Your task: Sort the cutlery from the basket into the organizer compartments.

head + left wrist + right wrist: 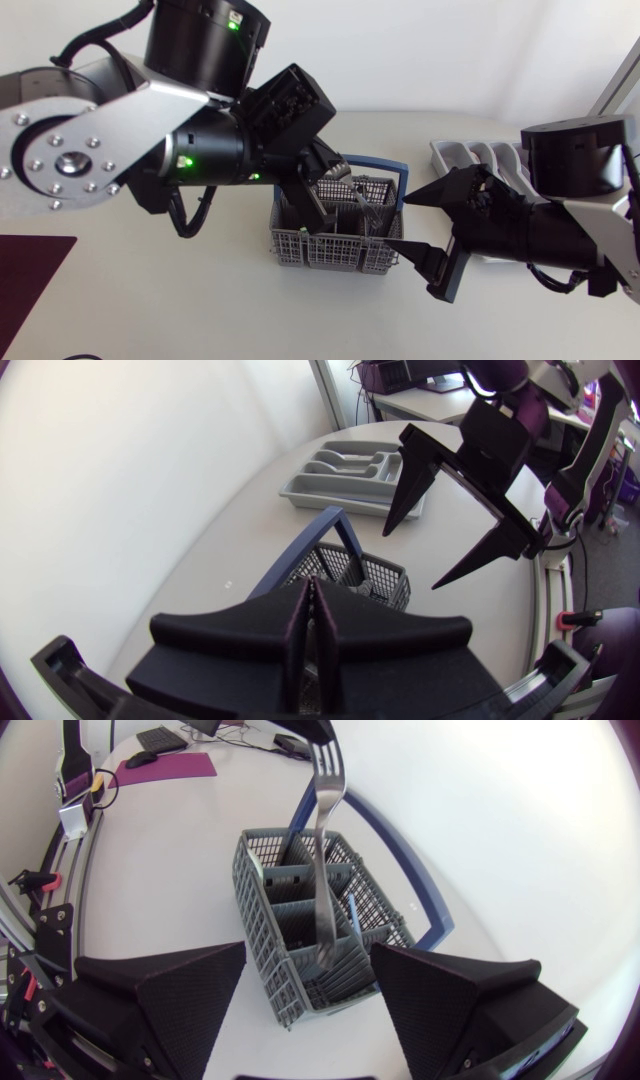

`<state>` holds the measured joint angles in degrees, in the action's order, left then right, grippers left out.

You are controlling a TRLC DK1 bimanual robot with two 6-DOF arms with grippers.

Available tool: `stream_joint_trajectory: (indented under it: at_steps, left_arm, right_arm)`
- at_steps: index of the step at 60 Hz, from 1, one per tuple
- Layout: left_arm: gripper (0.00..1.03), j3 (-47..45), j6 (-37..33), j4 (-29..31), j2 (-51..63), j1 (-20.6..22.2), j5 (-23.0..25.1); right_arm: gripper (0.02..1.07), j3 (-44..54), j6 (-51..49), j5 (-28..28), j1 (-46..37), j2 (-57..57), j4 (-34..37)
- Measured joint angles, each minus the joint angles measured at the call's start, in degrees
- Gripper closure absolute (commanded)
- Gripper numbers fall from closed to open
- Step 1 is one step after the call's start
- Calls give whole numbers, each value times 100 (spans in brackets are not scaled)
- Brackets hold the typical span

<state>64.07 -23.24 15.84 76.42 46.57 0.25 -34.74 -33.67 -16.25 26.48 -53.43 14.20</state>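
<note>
Fork [322, 850]: plain silver metal, slim handle widening to a rounded end, tines pointing up. It is held at a slant over the basket [255, 910], with its handle end in the air above the compartments and its head well above the rim. The tine end runs up to the left gripper [311, 600], whose fingers are pinched together on it with barely a slit between them in its own wrist view. From the head view the left arm reaches in over the basket, gripper angled down into it. Basket is grey plastic mesh, rectangular, split into several cells, with a blue hoop handle folded to one side. A thin bluish piece leans in one of the cells; cannot tell what it is. Right gripper [420, 222] hangs just beside the basket on the organizer's side, fingers spread wide and holding nothing, tips pointing at the basket. Organizer [340, 470] is a pale grey tray with long moulded compartments, lying flat on the white table [200, 310] beyond the right gripper and apart from the basket, partly hidden by the right arm from above. Dark purple mat [30, 270] lies at the table's left edge.
</note>
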Motion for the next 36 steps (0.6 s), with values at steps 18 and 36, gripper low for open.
stream_joint_trajectory:
  at_steps: [18, 36]
  left_arm:
    - [100, 656, 1051, 756, 28, -553, 999]
    - [100, 1176, 1880, 1180, 533, -935, 1692]
  right_arm:
    - [22, 9, 369, 1176, 710, 116, -581]
    - [38, -26, 527, 1954, 1147, 35, -1117]
